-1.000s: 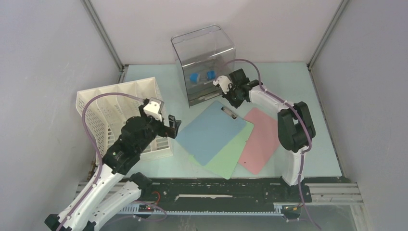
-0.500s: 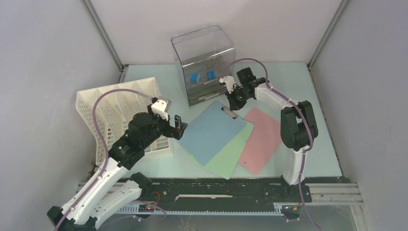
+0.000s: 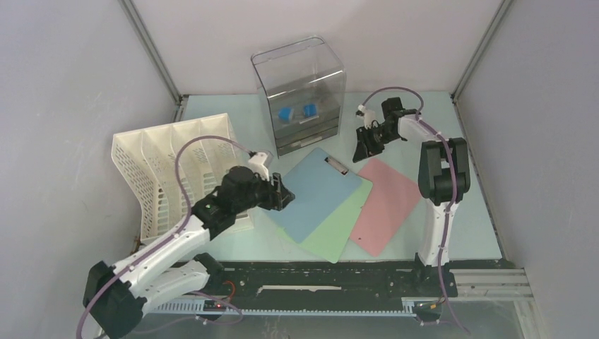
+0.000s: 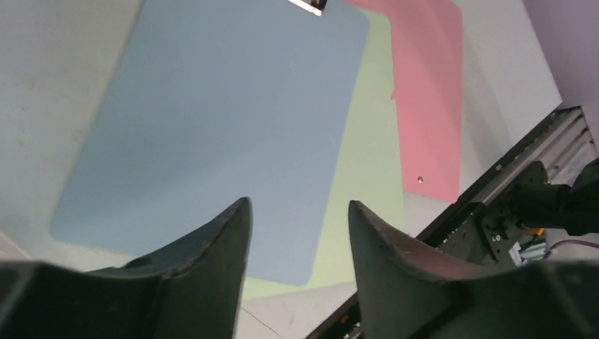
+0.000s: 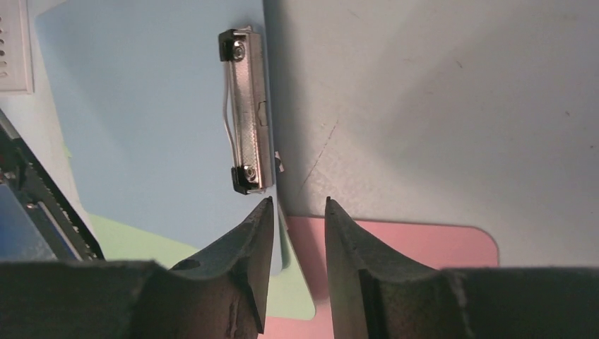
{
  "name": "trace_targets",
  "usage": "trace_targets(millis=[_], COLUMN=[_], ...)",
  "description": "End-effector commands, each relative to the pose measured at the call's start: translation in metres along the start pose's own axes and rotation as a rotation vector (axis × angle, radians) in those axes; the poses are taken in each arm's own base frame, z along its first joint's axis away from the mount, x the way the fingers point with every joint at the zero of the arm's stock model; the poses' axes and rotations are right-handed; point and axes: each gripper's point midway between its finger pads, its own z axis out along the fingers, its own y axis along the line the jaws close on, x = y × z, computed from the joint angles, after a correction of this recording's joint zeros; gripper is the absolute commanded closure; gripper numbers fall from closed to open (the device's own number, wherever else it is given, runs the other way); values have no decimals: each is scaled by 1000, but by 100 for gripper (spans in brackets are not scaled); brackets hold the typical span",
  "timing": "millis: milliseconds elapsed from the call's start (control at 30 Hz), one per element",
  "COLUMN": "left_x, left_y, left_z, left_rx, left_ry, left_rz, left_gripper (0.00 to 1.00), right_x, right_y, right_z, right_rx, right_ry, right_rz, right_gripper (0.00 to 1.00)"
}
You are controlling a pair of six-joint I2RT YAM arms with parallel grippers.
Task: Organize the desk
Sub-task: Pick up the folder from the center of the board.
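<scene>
The desk (image 3: 233,116) is a pale mint-green top. On its middle lie three overlapping boards: a blue clipboard (image 3: 316,194) on top, a green board (image 3: 340,226) beneath, and a pink board (image 3: 387,205) to the right. My left gripper (image 3: 286,192) hovers over the blue clipboard's left edge, open and empty. In the left wrist view the left gripper (image 4: 298,206) has the blue clipboard (image 4: 212,120) under it. My right gripper (image 3: 362,152) points down between the clipboard's metal clip (image 3: 335,165) and the pink board. The right gripper (image 5: 298,202) is open, holding nothing, just past the clip (image 5: 246,109).
A white slotted file rack (image 3: 159,166) stands at the left, close behind the left arm. A clear drawer box (image 3: 300,92) with blue items inside sits at the back centre. Grey walls surround the desk, and a black rail (image 3: 318,275) runs along the front.
My left arm swung right from the rack to the blue clipboard's edge, its jaws narrowing somewhat. My right gripper drew back from the drawer box and opened.
</scene>
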Motion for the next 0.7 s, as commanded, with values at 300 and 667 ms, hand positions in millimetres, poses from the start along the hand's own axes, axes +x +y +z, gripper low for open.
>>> trace_targets(millis=[300, 667], left_x=[63, 117], left_y=[28, 43], left_z=[31, 33], left_rx=[-296, -430], left_ry=[154, 287], left_rz=[-72, -74], left_gripper=[65, 63], right_x=[0, 0], right_y=[8, 9], right_z=[10, 12], right_rx=[-106, -107], right_ry=[20, 23], right_rz=[88, 91], right_gripper=[59, 57])
